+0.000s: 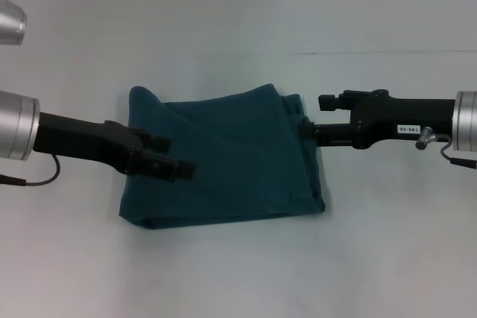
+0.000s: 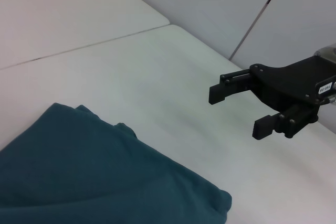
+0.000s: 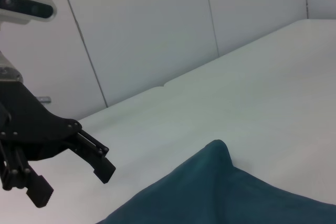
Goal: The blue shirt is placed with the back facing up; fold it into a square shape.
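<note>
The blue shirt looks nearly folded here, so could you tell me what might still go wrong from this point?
The blue shirt is not square yet: its far left corner sticks out, and loose layers bunch at its right edge. The open left hand hangs over that left edge and could drag the fold askew. The open right hand sits beside the bunched edge and might snag it.

A white table [image 1: 238,273] carries everything. A thin seam crosses it toward 12 o'clock. Directly on it, near the centre, lies the blue shirt [image 1: 223,158], folded into a rough rectangle, plain side up.
</note>
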Tool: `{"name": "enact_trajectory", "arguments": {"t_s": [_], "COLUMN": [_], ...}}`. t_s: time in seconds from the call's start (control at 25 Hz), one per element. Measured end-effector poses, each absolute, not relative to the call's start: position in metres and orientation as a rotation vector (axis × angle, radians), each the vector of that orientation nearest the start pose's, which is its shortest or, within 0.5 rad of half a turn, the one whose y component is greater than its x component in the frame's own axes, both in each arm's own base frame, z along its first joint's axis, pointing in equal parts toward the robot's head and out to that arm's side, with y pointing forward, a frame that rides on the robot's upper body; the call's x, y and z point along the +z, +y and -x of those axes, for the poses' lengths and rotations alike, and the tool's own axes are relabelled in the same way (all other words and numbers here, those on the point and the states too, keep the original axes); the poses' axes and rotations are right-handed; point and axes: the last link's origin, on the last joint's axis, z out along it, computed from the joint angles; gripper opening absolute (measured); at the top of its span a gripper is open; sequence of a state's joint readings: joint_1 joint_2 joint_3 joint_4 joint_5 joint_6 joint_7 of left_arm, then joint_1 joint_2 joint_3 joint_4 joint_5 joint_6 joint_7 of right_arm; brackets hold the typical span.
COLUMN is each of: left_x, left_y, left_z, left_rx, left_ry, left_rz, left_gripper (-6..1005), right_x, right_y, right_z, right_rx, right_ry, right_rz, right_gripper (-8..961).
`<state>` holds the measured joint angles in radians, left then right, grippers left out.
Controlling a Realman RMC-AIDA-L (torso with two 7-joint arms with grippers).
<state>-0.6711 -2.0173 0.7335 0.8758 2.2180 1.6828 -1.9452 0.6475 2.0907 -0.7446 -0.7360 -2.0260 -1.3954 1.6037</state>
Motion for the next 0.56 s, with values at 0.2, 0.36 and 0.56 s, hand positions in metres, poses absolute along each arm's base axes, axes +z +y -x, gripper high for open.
{"name": "enact_trajectory", "arguments": {"t_s": [0.2,0.36,0.56], "left_x": [0.0421,0.0424,0.0434], "left_y": [0.3639,0.364,0.3643], "left_z": [0.2218,0.2218,0.2216], "left_rx": [-0.378,-0.377,-0.376], "left_ry": [-0.986,-0.985,-0.98], "left_rz": [2.825,2.824,2.822], "left_gripper": [949,949,949], "right_x": [0.0018,0.0022,0.0037], "right_y": [0.381,0.3814,0.3831], "right_z": [-0.2236,-0.2237,-0.2215], "right_rx": [0.602,0.601,0.601], "right_ry": [0.702,0.701,0.689], "right_rz": [2.661,2.659,2.661], "right_gripper": [857,858,858]}}
